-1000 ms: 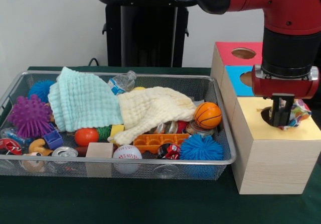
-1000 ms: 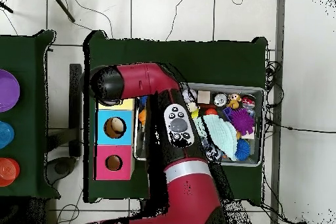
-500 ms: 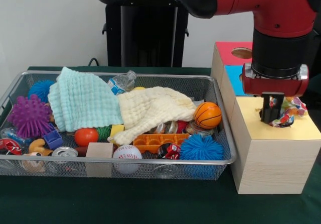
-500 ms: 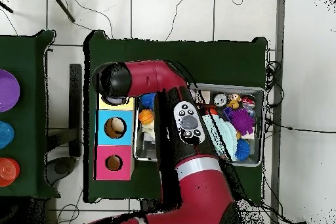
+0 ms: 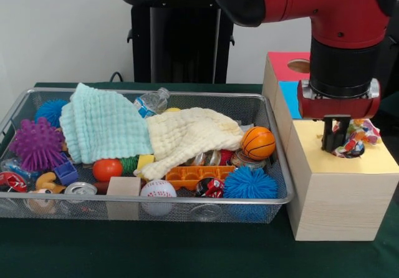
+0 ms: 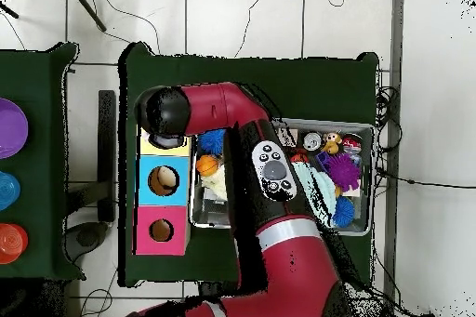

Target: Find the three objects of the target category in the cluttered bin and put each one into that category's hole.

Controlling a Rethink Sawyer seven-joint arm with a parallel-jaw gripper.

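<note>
My gripper (image 5: 335,147) hangs just over the yellow top of the wooden box (image 5: 374,162), left of the bin. A crumpled, many-coloured wrapper (image 5: 358,134) lies at the yellow section's hole, touching the gripper's left side and partly behind it. Whether the gripper holds the wrapper does not show. In the overhead view the arm's wrist (image 6: 165,113) covers the gripper and the yellow hole. The blue hole (image 6: 163,180) and the pink hole (image 6: 161,231) show uncovered.
The wire bin (image 5: 187,200) holds a mint towel (image 5: 103,125), a cream towel (image 5: 187,134), a small basketball (image 5: 258,143), a baseball (image 5: 158,189), spiky balls, cans, a bottle and blocks. The box's blue (image 5: 290,97) and pink (image 5: 280,63) sections stand behind the yellow one.
The gripper has shifted slightly right over the yellow top. The wrapper shifted right with it and stays at the hole.
</note>
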